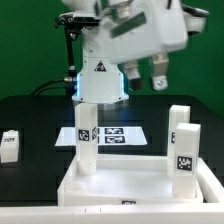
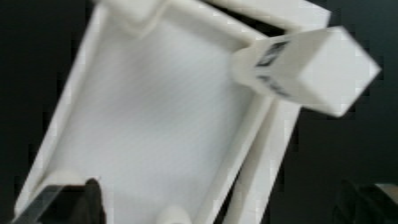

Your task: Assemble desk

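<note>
The white desk top [image 1: 130, 188] lies rim-up at the front of the black table. One white tagged leg [image 1: 86, 135] stands upright at its corner on the exterior view's left. Two more legs [image 1: 186, 152] [image 1: 178, 122] stand upright at its right side. A fourth leg [image 1: 10, 145] lies loose on the table at the far left. My gripper [image 1: 148, 76] hangs open and empty high above the desk top, touching nothing. In the wrist view the desk top [image 2: 160, 120] fills the picture with legs upright on it, and my gripper [image 2: 222, 212] is open over it.
The marker board [image 1: 118, 135] lies flat on the table behind the desk top. The robot's white base [image 1: 100, 80] stands behind that. A green wall closes the back.
</note>
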Available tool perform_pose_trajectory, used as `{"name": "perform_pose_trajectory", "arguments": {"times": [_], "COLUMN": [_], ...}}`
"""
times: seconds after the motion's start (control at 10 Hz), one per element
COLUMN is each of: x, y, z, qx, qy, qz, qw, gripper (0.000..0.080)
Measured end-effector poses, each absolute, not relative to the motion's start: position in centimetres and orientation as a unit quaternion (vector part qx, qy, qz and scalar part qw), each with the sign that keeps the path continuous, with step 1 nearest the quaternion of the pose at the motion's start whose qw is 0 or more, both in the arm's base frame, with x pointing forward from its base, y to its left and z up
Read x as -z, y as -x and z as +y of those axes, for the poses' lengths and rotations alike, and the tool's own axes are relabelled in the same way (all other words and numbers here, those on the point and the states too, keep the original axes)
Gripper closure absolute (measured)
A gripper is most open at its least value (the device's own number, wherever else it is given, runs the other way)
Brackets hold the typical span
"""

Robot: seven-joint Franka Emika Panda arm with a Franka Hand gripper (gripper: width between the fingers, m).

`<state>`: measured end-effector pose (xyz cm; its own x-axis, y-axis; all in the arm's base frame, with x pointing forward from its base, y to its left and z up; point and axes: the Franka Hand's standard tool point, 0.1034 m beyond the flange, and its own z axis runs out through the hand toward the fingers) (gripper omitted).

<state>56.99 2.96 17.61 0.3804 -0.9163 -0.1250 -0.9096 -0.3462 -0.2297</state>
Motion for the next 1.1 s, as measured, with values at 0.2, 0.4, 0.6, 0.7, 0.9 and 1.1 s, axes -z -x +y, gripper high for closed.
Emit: {"name": "perform_pose_trajectory", "arguments": {"times": [0.2,0.4,0.6,0.7,0.9,1.1], "x": [-17.5,-17.5,-17.0,-17.1,-17.3,-17.0], "y": [-57.1,-57.1,-56.5,-55.7,-53.1,-52.8], "z": [2.7,2.7,2.1,1.2,-1.9,-2.3], "qx": [0.026,0.028,0.026,0.025,0.015,0.017], "qy": [0.854,0.86,0.88,0.894,0.92,0.921], "qz": [0.503,0.492,0.457,0.43,0.371,0.37], "qw": [0.129,0.129,0.125,0.125,0.129,0.123], "gripper": [0.0151,0.0151,0.0151,0.0151,0.0151,0.0151]}}
